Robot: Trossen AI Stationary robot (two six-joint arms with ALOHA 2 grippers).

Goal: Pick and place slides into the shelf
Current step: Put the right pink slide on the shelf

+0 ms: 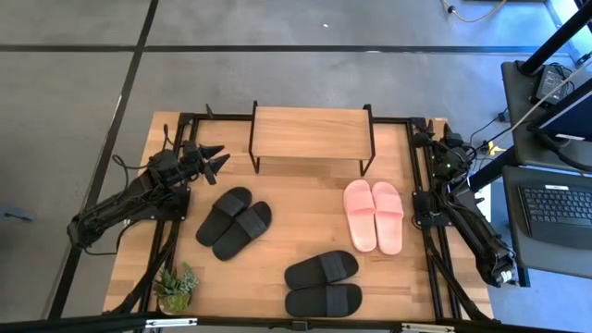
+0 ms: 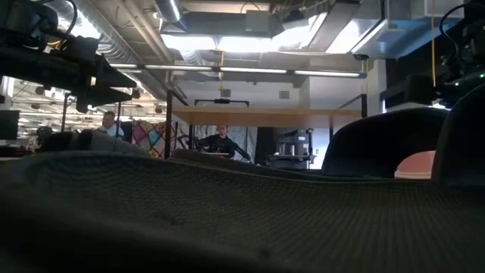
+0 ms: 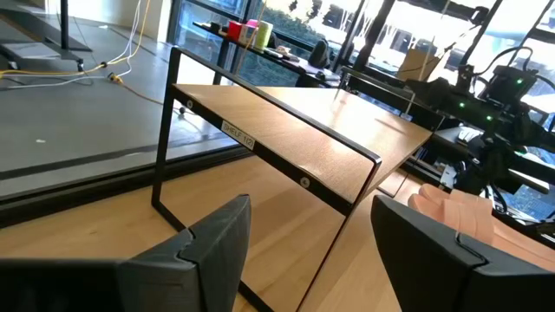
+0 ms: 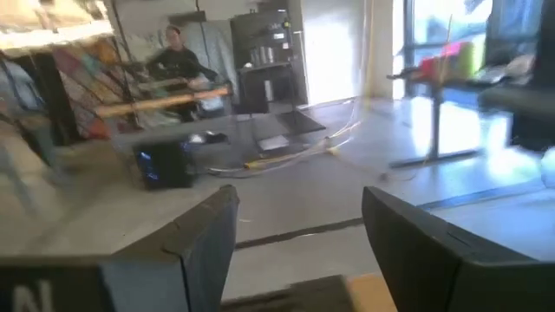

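Nearest the front edge of my worktop a small potted plant stands at the left corner, and one black pair of slides lies side by side right of centre. Farther in, a second black pair lies angled on the left and the pale pink pair lies on the right, all on bare wood. My left tool hovers empty beside the shelf's left end, its fingers held apart. My right tool moves empty at the worktop's right rear corner, fingers apart too. At the back, centred, stands the shelf, its wooden top board bare.
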